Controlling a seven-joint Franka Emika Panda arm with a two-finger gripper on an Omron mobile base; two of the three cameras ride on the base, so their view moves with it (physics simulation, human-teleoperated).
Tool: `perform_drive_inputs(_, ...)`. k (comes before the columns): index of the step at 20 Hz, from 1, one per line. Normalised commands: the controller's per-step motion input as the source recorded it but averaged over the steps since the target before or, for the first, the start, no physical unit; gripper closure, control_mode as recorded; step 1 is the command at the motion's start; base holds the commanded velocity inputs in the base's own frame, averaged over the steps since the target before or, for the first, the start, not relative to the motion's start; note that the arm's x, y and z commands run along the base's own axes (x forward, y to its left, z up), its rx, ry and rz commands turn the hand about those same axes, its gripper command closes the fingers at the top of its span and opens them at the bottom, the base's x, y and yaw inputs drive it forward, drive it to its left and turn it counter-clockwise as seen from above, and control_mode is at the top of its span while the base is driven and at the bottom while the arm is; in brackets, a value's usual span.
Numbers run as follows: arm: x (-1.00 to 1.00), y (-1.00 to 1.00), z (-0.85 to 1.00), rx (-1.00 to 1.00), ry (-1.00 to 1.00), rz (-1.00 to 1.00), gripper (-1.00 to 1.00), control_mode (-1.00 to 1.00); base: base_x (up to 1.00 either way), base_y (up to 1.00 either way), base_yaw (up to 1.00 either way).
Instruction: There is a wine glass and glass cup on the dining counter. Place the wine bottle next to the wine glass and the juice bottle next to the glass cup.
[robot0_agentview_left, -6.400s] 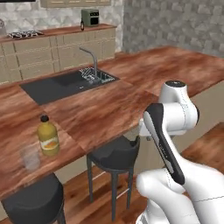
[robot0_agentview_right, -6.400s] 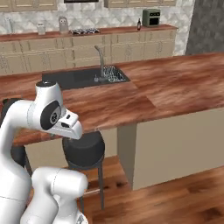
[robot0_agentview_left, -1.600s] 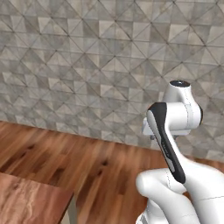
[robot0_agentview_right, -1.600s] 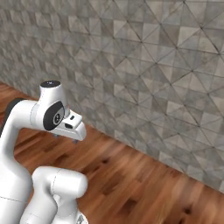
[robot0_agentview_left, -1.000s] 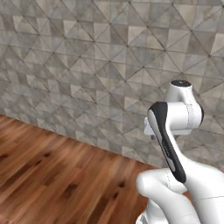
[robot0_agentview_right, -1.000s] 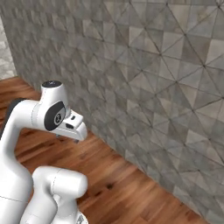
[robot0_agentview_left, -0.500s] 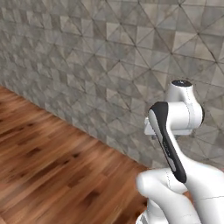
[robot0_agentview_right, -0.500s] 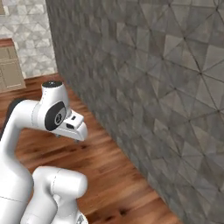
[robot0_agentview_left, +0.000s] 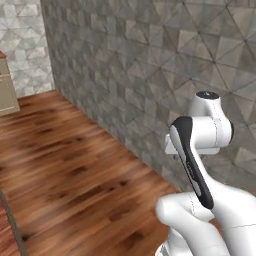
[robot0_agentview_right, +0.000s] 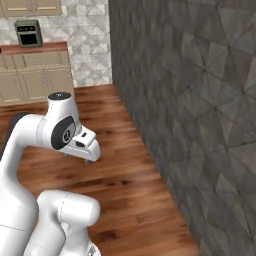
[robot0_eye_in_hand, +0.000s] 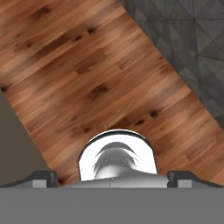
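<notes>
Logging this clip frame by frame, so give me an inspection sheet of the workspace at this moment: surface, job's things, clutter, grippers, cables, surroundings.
Surface: wooden floor beside a grey tiled wall.
Job's things: nothing seen.
Clutter: nothing seen.
Grippers: gripper points down at the floor; fingertips far apart, nothing between them.
Cables: nothing seen.
Surroundings: beige cabinets with a wood counter top and a small dark appliance far off; arm folded close to the base.
</notes>
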Motion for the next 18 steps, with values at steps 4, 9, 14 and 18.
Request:
perform_drive_inputs(4,0.0,0.0,0.0,0.0,0.0,0.0,-1.0,1.0,0.79,0.0,0.42)
perform_drive_inputs(9,0.0,0.0,0.0,0.0,0.0,0.0,-1.0,1.0,0.81,0.0,0.4)
perform_drive_inputs(14,0.0,0.0,0.0,0.0,0.0,0.0,-1.0,1.0,0.82,0.0,0.39)
perform_drive_inputs(18,0.0,0.0,0.0,0.0,0.0,0.0,-1.0,1.0,0.83,0.0,0.36)
